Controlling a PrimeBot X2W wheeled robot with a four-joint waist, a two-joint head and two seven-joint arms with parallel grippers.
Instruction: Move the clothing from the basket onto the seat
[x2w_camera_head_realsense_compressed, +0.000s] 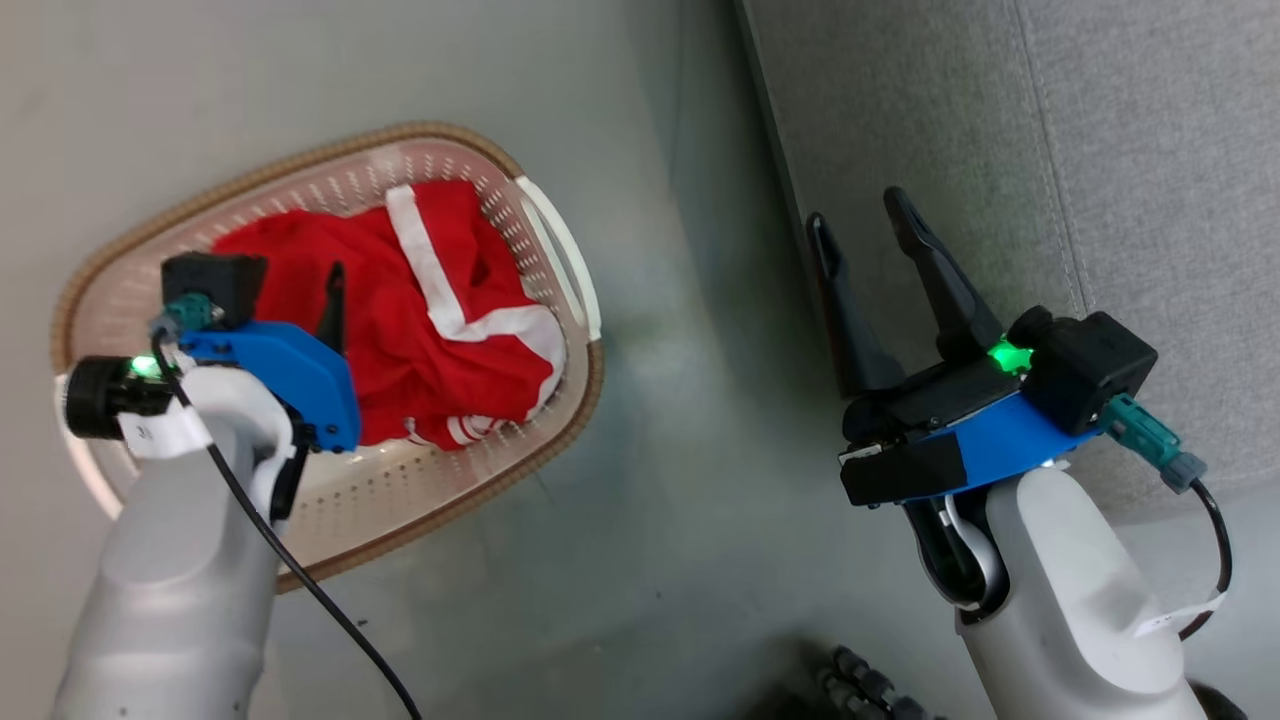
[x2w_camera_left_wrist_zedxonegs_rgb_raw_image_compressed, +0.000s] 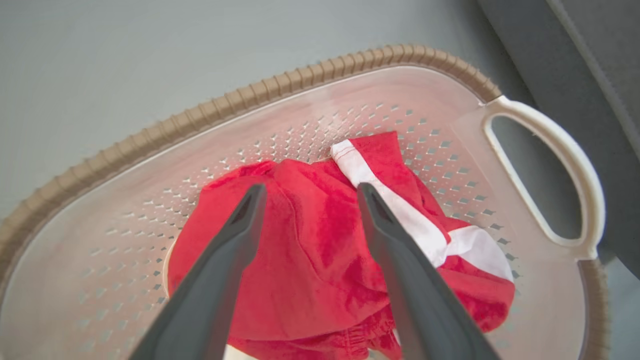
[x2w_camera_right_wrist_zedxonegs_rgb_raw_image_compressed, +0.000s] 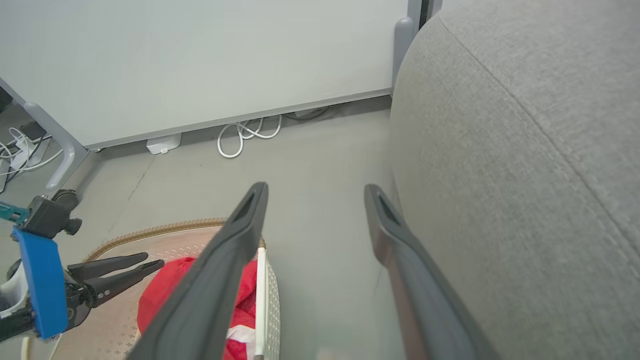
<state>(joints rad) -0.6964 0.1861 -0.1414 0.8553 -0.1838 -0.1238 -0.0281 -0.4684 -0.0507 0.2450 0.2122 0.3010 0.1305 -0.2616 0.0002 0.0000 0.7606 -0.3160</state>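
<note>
Red clothing (x2w_camera_left_wrist_zedxonegs_rgb_raw_image_compressed: 320, 260) in the basket (x2w_camera_left_wrist_zedxonegs_rgb_raw_image_compressed: 300, 80) hides partly behind the open, empty left gripper (x2w_camera_left_wrist_zedxonegs_rgb_raw_image_compressed: 311, 187); right gripper (x2w_camera_head_realsense_compressed: 854, 208) open, empty too.

Floor (x2w_camera_head_realsense_compressed: 660, 480) bears basket (x2w_camera_head_realsense_compressed: 400, 495) (brown-rimmed).

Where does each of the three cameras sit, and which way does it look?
Left wrist view: on the left wrist, looking down along the open left gripper into the basket at the clothing.
Right wrist view: on the right wrist, looking along the open right gripper across the floor to a wall, beside the seat.
Head view: on the head, looking down at basket and seat; both forearms and grippers show.
Shared: all three show the basket with the clothing; the right wrist view also shows the left gripper.
</note>
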